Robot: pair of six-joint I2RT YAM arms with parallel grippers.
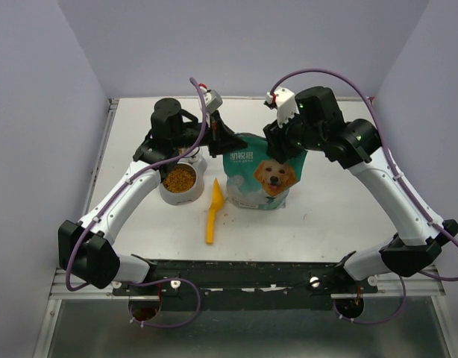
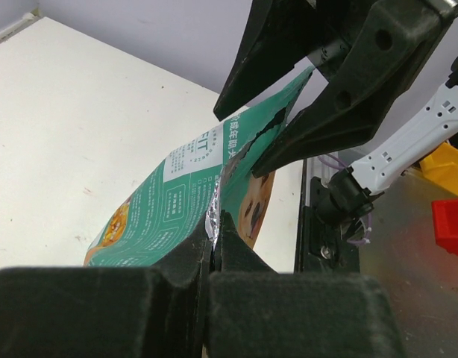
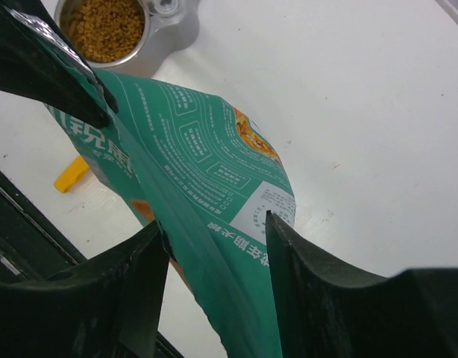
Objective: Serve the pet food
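the left pincer (image 2: 215,227) is pressing together on the bag's (image 1: 262,183) torn top edge, mid-frame in the top view. the kibble (image 1: 180,179) is sitting in the bowl (image 1: 168,198) at centre left, so serving is looking largely done. the scoop (image 1: 213,212) is lying just right of it. the right pincer (image 3: 214,224) is standing spread astride the bag's rim, gripping nothing; likely only tidying remains.

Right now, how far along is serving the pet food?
Done: the pet food fills the bowl, and the scoop lies on the table. In hand: the left hand pinches the bag at its top edge; the right hand stands open around it. Left: probably pressing the bag's top edge shut, then releasing it.
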